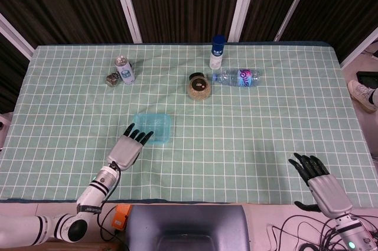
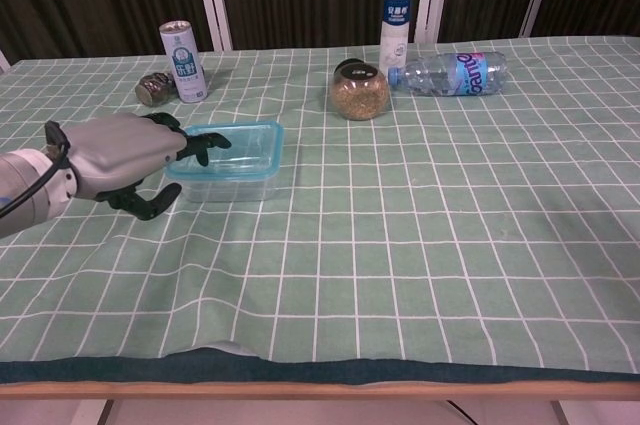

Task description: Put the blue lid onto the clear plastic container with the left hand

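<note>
The clear plastic container (image 1: pixel 156 127) (image 2: pixel 232 161) sits left of centre on the checked cloth with its blue lid (image 2: pixel 238 144) lying on top. My left hand (image 1: pixel 129 146) (image 2: pixel 125 158) hovers at the container's near-left corner, fingers spread and holding nothing. Its dark fingertips (image 2: pixel 205 143) reach over the lid's left edge; whether they touch it I cannot tell. My right hand (image 1: pixel 319 182) hovers open at the near right edge of the table, far from the container, and shows only in the head view.
A can (image 1: pixel 124 69) (image 2: pixel 182 60) and a small dark jar (image 1: pixel 111 79) stand at the back left. A grain-filled jar (image 1: pixel 199 86) (image 2: pixel 359 89), a white bottle with blue cap (image 1: pixel 217 52) and a lying water bottle (image 1: pixel 237 77) (image 2: pixel 447 73) sit behind centre.
</note>
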